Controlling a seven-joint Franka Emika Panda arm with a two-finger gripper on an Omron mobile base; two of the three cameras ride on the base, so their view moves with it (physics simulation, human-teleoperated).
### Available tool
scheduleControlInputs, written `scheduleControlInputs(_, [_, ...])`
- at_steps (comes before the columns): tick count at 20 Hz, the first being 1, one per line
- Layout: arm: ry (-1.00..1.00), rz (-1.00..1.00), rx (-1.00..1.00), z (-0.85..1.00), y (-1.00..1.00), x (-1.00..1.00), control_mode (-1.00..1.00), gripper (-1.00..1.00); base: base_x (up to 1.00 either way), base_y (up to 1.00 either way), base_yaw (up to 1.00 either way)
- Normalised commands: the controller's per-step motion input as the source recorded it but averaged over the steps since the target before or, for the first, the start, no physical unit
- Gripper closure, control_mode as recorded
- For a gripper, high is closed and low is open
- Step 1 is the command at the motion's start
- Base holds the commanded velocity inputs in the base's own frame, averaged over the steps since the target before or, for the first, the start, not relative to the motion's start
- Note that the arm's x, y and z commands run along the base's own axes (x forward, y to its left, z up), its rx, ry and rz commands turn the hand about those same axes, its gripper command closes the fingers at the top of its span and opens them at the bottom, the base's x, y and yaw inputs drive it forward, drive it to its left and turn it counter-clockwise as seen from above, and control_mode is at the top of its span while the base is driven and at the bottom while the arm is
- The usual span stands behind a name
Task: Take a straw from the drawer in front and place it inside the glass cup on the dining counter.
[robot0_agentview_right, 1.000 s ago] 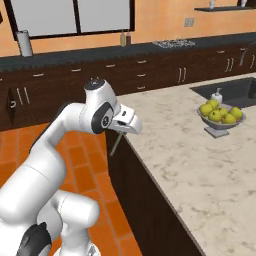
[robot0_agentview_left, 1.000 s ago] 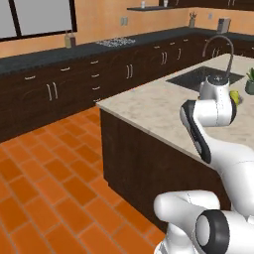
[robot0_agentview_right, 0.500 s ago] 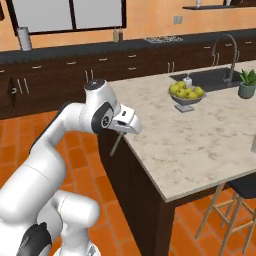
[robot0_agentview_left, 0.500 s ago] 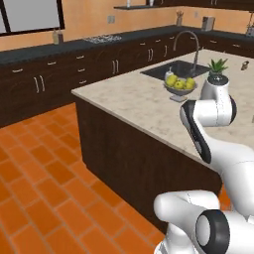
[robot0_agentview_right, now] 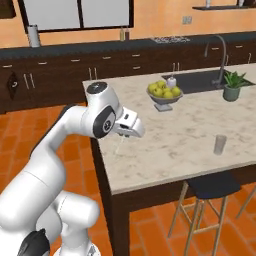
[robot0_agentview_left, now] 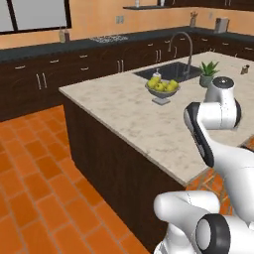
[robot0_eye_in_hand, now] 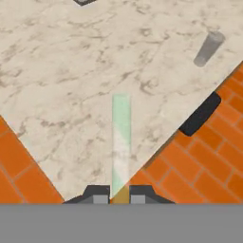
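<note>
Straw point(robot0_eye_in_hand: 121, 142): likely light, thin, slippery; you hold its end.
Gripper point(robot0_eye_in_hand: 120, 198): pinched closed on it.
Glass cup point(robot0_agentview_right: 219, 144): probably fragile, tippable.

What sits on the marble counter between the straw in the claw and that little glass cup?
Nothing visible does. The claw holds the straw over bare marble of the dining counter; the glass cup stands apart, and the fruit bowl is off to the side.

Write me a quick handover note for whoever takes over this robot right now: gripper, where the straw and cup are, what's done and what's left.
Gripper: shut on the straw, which points out from the fingertips over the dining counter.
Glass cup: upright and empty on the counter near its stool-side edge, well off to the side of the gripper.
Done: straw picked up and carried to the island.
Left: bring the straw above the cup, lower it in and release.
</note>
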Motion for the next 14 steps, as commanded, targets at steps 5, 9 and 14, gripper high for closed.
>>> scheduleControlInputs(5, [0.0, 0.0, 0.0, 0.0, 0.0, 0.0, 1.0, 1.0, 0.02, -1.0, 0.44])
scheduleControlInputs(9, [0.0, 0.0, 0.0, 0.0, 0.0, 0.0, 1.0, 1.0, -0.16, -1.0, 0.38])
scheduleControlInputs(14, [0.0, 0.0, 0.0, 0.0, 0.0, 0.0, 1.0, 1.0, -0.33, -1.0, 0.38])
